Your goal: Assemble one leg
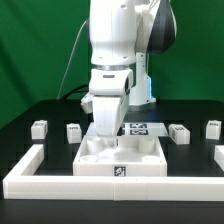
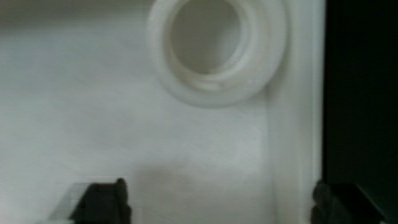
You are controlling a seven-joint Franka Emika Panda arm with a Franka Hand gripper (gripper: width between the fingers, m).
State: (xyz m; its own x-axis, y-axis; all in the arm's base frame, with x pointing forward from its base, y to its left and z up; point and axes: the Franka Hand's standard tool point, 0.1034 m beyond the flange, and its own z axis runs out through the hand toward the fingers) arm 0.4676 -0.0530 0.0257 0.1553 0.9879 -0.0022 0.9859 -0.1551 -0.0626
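Observation:
Several small white legs with square tags stand in a row on the black table: two at the exterior view's left [image 1: 40, 128] [image 1: 74, 131] and two at its right [image 1: 178, 133] [image 1: 213, 127]. The big white tray-like part [image 1: 140, 158] lies in the middle, against the front wall. My gripper [image 1: 105, 128] points down over the tray's back left part, apart from all the legs. In the wrist view the gripper [image 2: 226, 205] is open, with only the tray's white surface [image 2: 125, 130] and side edge between the dark fingertips [image 2: 107, 203]. A round raised ring [image 2: 267, 60] on that surface lies ahead of them.
The long white L-shaped border wall [image 1: 60, 181] runs along the front and up the exterior view's left side. The marker board [image 1: 137, 127] lies behind the tray. The black table [image 2: 365, 90] shows beside the tray's edge in the wrist view.

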